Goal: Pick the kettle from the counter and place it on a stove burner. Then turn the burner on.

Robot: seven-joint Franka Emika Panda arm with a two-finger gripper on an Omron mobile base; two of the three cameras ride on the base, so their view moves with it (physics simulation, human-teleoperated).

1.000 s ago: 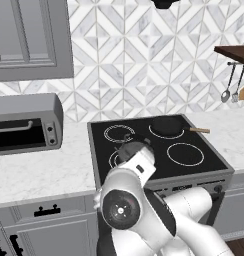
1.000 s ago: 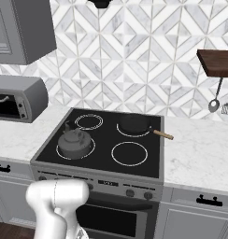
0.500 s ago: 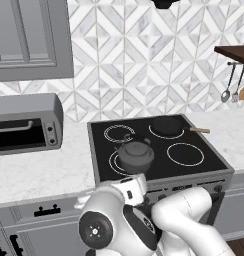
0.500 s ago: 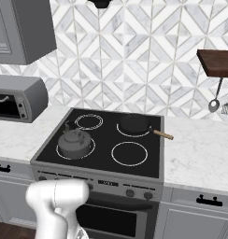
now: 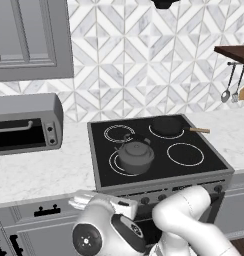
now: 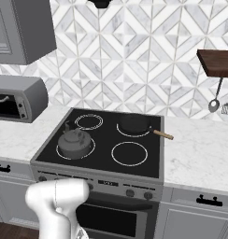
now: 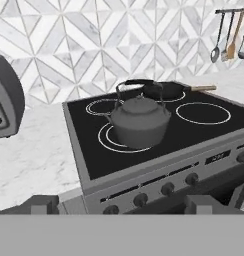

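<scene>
While the marble surface is spread at nine o'clock, the kettle is seated upright on the stove burner at seven o'clock of the cooktop. The end effector is spread wide, empty.

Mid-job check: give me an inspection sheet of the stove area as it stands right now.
Surface: white marble counter on both sides of the black cooktop.
Job's things: kettle upright on the front-left burner; knobs along the stove front.
Clutter: frying pan on the rear burner; toaster oven on the counter.
Gripper: low in front of the stove, facing the knobs; jaws apart, holding nothing.
Cables: nothing seen.
Surroundings: tiled backsplash, grey cabinets, utensils hanging under a shelf.
</scene>
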